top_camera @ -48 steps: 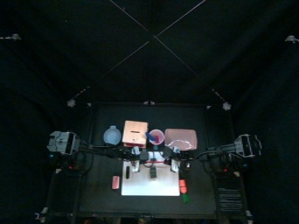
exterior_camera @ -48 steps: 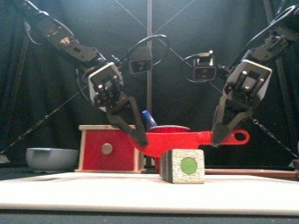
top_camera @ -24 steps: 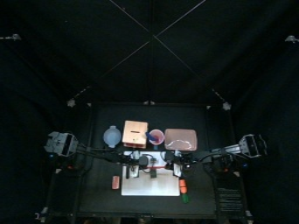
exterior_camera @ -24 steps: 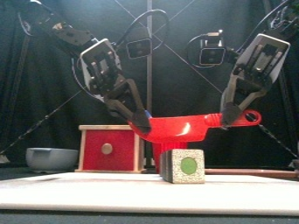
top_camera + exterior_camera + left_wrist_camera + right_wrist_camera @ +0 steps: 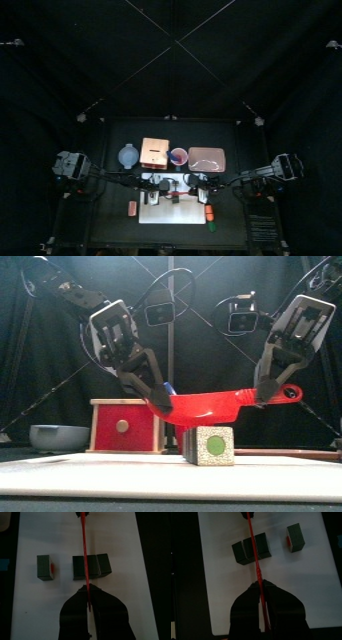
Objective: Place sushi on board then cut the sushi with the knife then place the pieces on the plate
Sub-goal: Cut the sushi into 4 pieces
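Above the board (image 5: pixel 80 474), left pincer (image 5: pixel 160 407) and right pincer (image 5: pixel 269 393) clamp the knife (image 5: pixel 207 406).
Cutting step, apparently: next, lower it squarely through the sushi (image 5: pixel 209 444).

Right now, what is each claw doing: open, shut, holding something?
Left gripper: shut on the knife, at its blade end.
Right gripper: shut on the same knife, at its handle end.
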Controlling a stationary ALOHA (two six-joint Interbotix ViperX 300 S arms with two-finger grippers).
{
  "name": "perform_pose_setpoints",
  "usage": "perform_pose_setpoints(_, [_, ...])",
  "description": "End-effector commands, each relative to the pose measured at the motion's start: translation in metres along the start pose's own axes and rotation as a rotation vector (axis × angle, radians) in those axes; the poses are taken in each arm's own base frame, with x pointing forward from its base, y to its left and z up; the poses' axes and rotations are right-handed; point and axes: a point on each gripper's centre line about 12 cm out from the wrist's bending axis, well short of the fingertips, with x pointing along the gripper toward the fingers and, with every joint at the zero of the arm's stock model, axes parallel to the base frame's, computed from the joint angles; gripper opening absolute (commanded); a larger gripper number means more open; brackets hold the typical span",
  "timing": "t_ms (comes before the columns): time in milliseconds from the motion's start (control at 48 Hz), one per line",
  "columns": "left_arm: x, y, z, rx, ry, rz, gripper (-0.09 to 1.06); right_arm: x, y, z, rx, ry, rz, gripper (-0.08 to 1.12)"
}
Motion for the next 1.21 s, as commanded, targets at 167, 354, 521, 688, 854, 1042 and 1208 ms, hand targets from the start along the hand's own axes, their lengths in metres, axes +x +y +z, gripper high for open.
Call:
perform_pose_setpoints(167, [-0.002,-0.007,0.007,0.011,-0.017,-0.014,0.33,-0.002,0.001,0.005,0.009,-0.017,0.004,0.34])
perform_pose_setpoints(354, [0.000,-0.007,0.005,0.011,-0.010,-0.013,0.33,-0.002,0.000,0.004,0.010,-0.015,0.003,0.34])
perform_pose_setpoints(521, [0.001,-0.007,0.003,0.009,-0.004,-0.012,0.33,0.000,0.000,0.003,0.011,-0.011,0.001,0.34])
perform_pose_setpoints(688, [0.003,-0.007,0.001,0.008,0.002,-0.012,0.33,0.002,0.000,0.001,0.009,0.001,-0.002,0.34])
perform_pose_setpoints(854, [0.007,-0.005,-0.002,0.007,0.015,-0.008,0.33,0.009,-0.002,-0.004,0.013,0.026,-0.010,0.34])
perform_pose_setpoints(1042, [0.014,-0.004,-0.009,0.004,0.041,-0.003,0.33,0.018,-0.003,-0.010,0.030,0.055,-0.016,0.34])
perform_pose_setpoints(1208, [0.021,-0.001,-0.015,0.003,0.062,0.002,0.33,0.028,-0.003,-0.015,0.040,0.076,-0.023,0.34])
